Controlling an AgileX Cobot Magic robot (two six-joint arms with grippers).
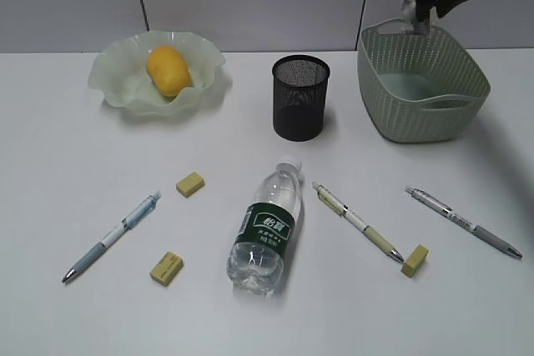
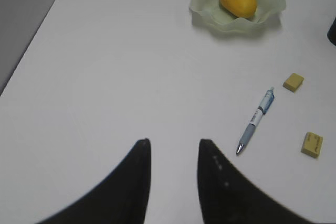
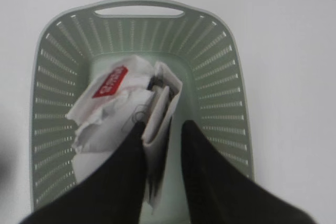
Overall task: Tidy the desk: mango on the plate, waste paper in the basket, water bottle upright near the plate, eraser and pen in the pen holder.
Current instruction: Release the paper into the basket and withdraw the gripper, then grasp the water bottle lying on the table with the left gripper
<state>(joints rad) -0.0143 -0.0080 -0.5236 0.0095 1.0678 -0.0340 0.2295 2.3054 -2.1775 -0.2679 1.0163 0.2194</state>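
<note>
waste paper | hanging right over the basket, a fold sitting between the right gripper jaws, can't tell if they're pinching or letting go | guessing it's being positioned there to drop inside | left gripper idling open above bare desk | mango sitting in the plate
</note>
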